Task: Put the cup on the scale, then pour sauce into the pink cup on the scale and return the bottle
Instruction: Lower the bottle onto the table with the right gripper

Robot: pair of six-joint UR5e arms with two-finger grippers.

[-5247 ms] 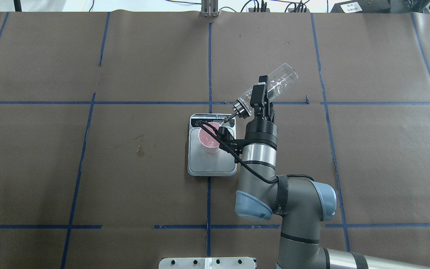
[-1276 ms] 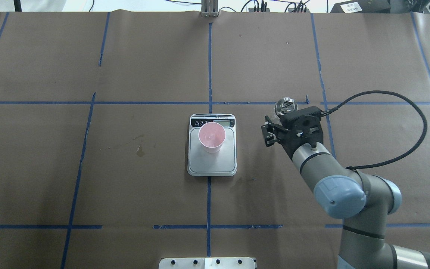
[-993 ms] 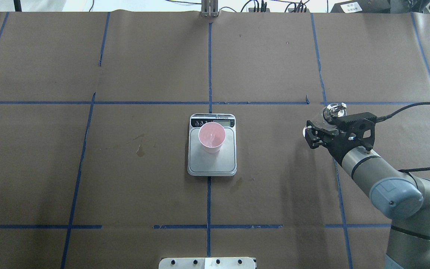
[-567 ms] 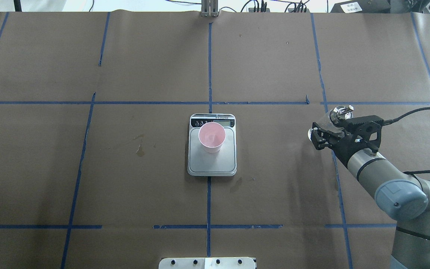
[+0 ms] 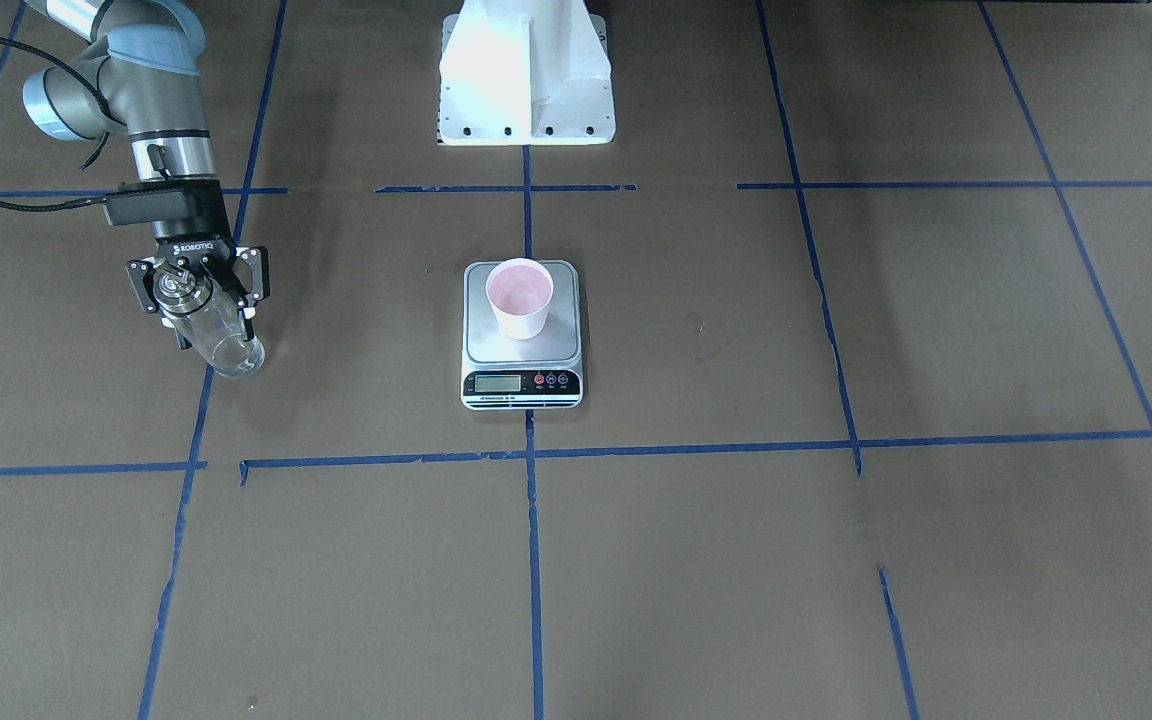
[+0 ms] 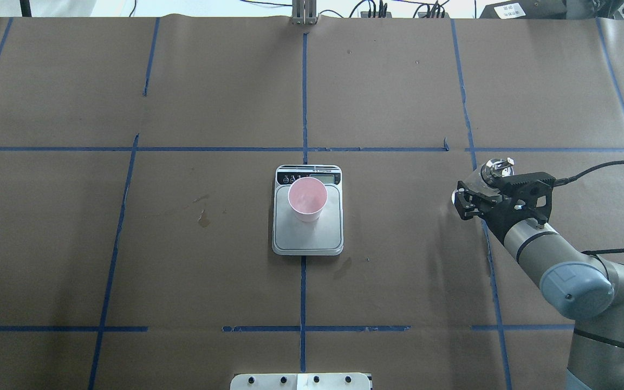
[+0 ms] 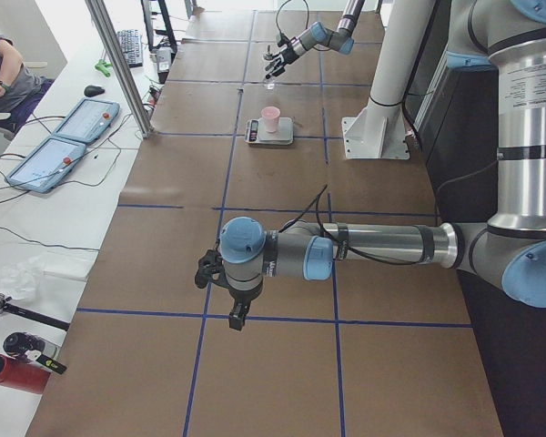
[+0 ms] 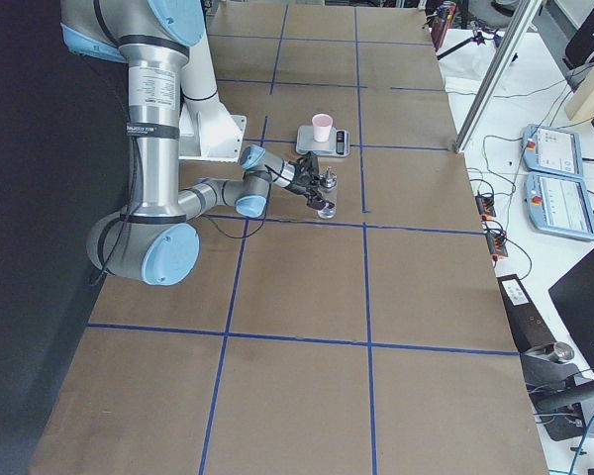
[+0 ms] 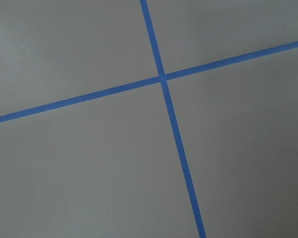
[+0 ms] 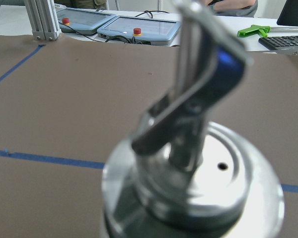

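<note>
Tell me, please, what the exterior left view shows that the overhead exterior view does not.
Only the exterior left view shows the left arm stretched out low, with the left hand hanging above the paper, plus a seated person and two blue tablets off to the side. Only the overhead view shows a small dark stain on the paper, left of the scale. Both show the cup standing on the scale and the right hand holding the bottle, well apart from the scale.

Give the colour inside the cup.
Pink, inside the small tapered whitish disposable cup; clearest in the front-facing view.
</note>
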